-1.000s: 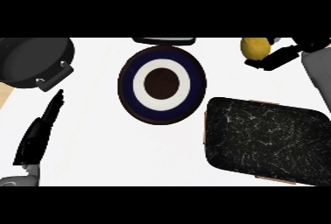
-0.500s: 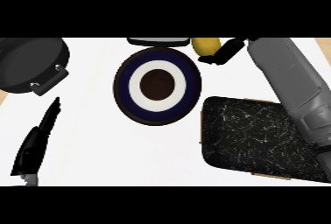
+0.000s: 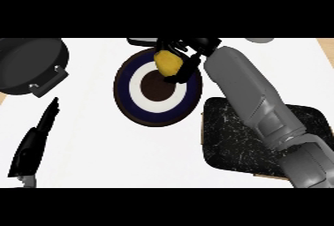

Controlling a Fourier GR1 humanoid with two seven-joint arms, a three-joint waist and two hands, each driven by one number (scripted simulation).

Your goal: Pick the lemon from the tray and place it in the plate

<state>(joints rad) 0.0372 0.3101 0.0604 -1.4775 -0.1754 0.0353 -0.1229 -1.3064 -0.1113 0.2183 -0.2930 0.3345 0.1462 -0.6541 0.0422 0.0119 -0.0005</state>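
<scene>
The yellow lemon [image 3: 168, 63] hangs over the far part of the round plate [image 3: 130, 101], which has a dark blue rim, a white ring and a brown centre. My right hand [image 3: 187, 55] is shut on the lemon, its black fingers curled round it from the right. The grey right forearm crosses over the dark speckled tray [image 3: 225, 141] at the right. At the lower left my left hand [image 3: 36, 141] rests open, fingers pointing away from me.
A dark pot [image 3: 29, 62] with a handle stands at the far left. A dark object [image 3: 140, 41] lies just beyond the plate at the counter's far edge. White counter lies between the left hand and the plate.
My right hand has carried the lemon leftward and nearer, from the far right of the counter to above the plate. The left hand has stayed put.
</scene>
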